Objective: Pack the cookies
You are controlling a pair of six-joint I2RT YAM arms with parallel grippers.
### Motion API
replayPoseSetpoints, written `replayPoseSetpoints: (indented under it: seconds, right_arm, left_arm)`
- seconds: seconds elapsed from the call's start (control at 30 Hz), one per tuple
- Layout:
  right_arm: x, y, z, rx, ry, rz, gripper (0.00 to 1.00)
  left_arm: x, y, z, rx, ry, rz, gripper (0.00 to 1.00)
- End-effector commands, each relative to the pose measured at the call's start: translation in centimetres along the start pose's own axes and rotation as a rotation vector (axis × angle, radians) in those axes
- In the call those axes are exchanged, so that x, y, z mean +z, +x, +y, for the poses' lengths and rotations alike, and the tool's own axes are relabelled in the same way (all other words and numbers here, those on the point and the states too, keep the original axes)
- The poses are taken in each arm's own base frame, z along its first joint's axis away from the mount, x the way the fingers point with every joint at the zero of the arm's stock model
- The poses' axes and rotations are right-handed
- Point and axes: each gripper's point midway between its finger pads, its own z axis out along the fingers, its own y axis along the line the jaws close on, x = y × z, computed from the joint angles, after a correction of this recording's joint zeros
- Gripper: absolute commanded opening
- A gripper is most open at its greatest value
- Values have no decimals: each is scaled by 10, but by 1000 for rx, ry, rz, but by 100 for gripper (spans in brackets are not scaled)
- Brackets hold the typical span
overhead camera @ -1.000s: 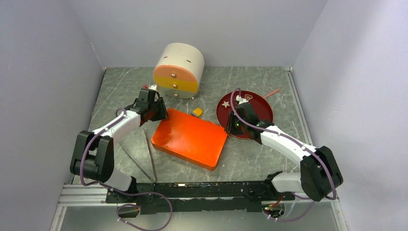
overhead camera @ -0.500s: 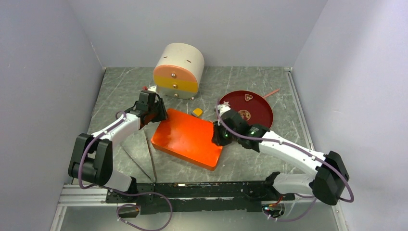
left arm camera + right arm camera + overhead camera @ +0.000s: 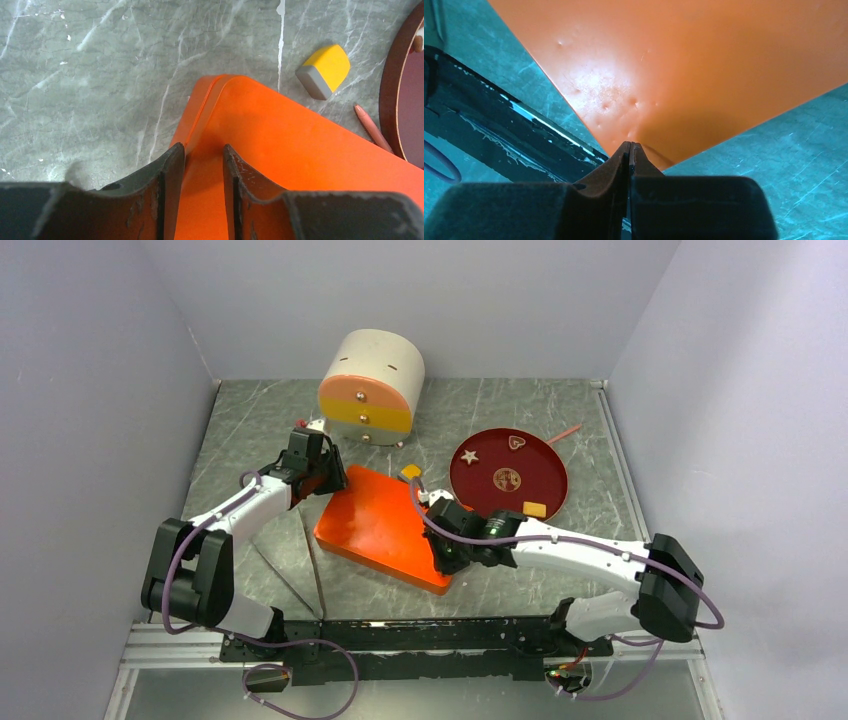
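The cookies sit on a dark red plate [image 3: 490,502] at 2 o'clock from an orange box [image 3: 390,525] lying mid-desk. On the plate, a white star cookie [image 3: 469,456] lies at 10 o'clock, a heart cookie [image 3: 516,442] at 12, a brown patterned disc [image 3: 507,479] at centre and a yellow rectangle cookie [image 3: 534,509] at 5.

The left gripper [image 3: 202,150] is at the box's 11 o'clock corner. Its jaws are partly spread astride the rim there; whether they squeeze it I cannot tell. The right gripper [image 3: 630,145] is at the box's 5 o'clock corner, jaws pressed together with nothing between them, tips right at the box's edge.

A yellow-and-grey block [image 3: 322,71] lies on the grey marbled desk [image 3: 260,430] just beside the box at 12 o'clock. A cream drawer cabinet [image 3: 370,385] stands beyond, at 11 o'clock.
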Motion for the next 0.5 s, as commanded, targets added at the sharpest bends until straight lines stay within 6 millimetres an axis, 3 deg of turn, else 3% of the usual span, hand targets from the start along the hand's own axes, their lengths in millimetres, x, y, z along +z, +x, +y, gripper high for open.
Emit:
replayPoseSetpoints:
  seconds: [0.0,0.17,0.47]
  right_arm:
    - [7,16,-2,29,40,60,5]
    - [14,26,-7,15,81,96,4]
    - [-8,-30,-14,-4,167,-108,6]
  left_arm:
    - [-4,49,35,29,-138,167,38]
    - [-9,41,30,30,-124,148,39]
    - [-23,12,7,64,-91,83,39]
